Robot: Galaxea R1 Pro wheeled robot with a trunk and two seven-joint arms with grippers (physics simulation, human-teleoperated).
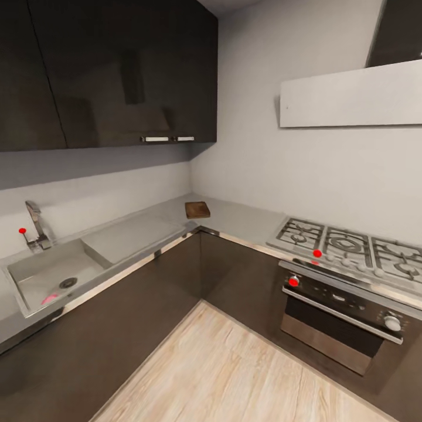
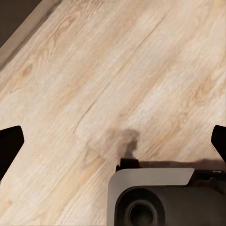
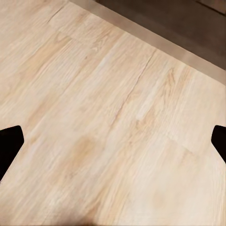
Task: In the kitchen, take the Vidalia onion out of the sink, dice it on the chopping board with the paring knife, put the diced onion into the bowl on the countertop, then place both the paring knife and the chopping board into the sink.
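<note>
at 9 o'clock in head view: sink (image 1: 35,275) holds vidalia onion (image 1: 49,299) | chopping board (image 1: 197,209) on countertop (image 1: 240,218) at 12 | left gripper (image 2: 113,141) released, right gripper (image 3: 113,141) released, over wood floor (image 3: 113,117)

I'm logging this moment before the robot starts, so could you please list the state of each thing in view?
Onion: lying in the sink basin, near its front wall.
Sink: holds the onion; no water seen running.
Chopping board: flat on the countertop corner, bare.
Left gripper: open, empty, over the wood floor.
Right gripper: open, empty, over the floor.
Oven door: closed.
</note>
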